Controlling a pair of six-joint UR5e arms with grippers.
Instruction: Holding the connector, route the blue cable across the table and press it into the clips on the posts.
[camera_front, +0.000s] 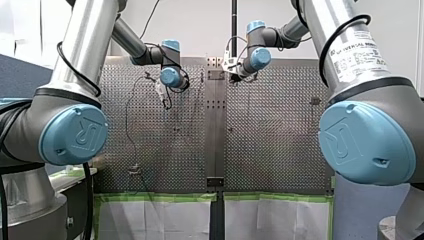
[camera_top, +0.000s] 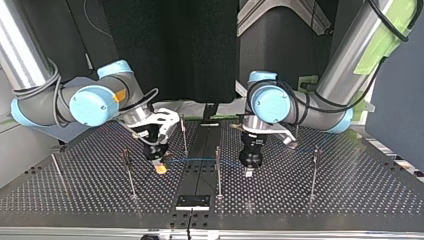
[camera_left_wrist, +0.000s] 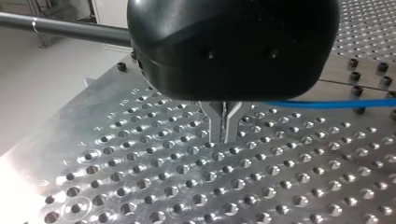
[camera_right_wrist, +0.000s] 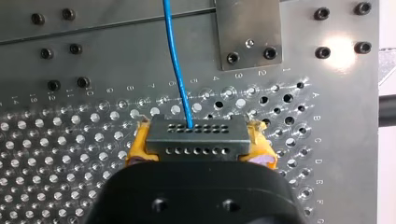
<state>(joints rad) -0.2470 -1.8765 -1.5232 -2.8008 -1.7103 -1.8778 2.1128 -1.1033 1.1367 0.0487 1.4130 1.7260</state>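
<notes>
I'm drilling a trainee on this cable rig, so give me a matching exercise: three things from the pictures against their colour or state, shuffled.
1 connector
2 blue cable
3 left gripper

A bare metal fingers, tips close together
B pinched between yellow pads
C plugged into one of the connector's holes

Pairs: 1-B, 2-C, 3-A.

blue cable (camera_left_wrist: 327, 103): one end hidden | connector (camera_right_wrist: 205, 140): lower part hidden
</notes>
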